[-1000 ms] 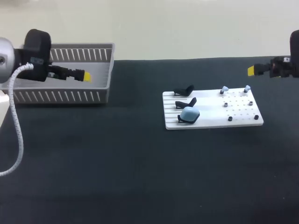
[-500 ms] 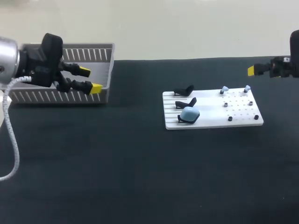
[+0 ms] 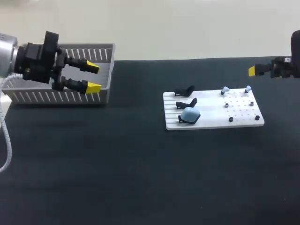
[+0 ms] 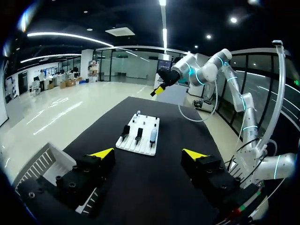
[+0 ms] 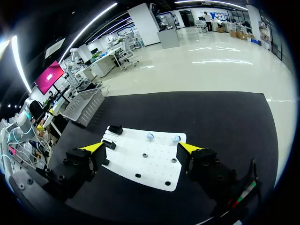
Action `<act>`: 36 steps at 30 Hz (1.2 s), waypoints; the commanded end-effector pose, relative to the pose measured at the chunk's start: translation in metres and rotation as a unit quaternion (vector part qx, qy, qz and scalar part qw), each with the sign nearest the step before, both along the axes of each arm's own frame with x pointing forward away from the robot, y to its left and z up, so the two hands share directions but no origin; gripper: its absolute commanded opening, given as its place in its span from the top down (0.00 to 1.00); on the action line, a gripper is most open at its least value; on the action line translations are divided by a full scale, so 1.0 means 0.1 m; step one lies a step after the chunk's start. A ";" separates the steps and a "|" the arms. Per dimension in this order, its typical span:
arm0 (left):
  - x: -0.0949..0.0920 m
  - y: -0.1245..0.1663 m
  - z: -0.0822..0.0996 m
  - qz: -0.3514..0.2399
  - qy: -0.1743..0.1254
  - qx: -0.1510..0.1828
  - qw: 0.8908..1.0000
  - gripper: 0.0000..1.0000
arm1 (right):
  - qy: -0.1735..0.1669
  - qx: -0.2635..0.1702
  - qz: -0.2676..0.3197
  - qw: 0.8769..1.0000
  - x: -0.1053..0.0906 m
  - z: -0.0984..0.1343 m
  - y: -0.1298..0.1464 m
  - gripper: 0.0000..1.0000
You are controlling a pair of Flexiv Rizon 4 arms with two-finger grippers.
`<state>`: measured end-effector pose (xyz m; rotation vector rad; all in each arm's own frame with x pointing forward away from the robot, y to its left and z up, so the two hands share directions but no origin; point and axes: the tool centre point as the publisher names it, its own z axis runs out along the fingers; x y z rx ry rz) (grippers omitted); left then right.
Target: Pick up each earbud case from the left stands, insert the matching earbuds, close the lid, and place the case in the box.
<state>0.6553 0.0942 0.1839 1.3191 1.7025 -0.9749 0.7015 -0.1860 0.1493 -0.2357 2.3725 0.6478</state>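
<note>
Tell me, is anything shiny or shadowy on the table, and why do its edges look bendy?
Head view: even light, no glare on the black table, hardly any shadow from the white board. Left wrist view: the fisheye lens bends the table's straight edges; the yellow tips of the left gripper look bright. Right wrist view: same bending, the board skewed ahead of the right gripper.

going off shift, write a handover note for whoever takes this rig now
Left gripper: open, empty, at the right end of the grey slatted plastic box.
Right gripper: open, empty, right of the white peg board.
Light blue rounded earbud case sits on the nearest of three black stands; other two bare. Two pale blue earbuds on the board's far pegs.
Done: unclear, box contents hidden.
Left: pick this case, load earbuds, close, box it.
</note>
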 end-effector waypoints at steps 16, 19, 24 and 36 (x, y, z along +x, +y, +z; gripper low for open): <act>0.05 -0.44 -0.53 -0.039 -0.010 -0.004 0.999 0.00 | 0.000 -0.001 0.000 1.000 0.00 0.00 0.00 0.00; 0.08 -0.53 -0.59 -0.051 -0.011 -0.002 0.999 0.00 | 0.000 -0.001 0.000 1.000 0.00 0.00 0.00 0.00; 0.13 -0.71 -0.66 -0.062 -0.012 -0.003 0.998 0.00 | 0.000 -0.001 0.000 1.000 0.00 0.00 0.00 0.00; 0.12 -1.17 -0.89 -0.114 -0.017 0.015 0.993 0.00 | 0.000 -0.001 0.000 1.000 0.00 0.00 0.00 0.00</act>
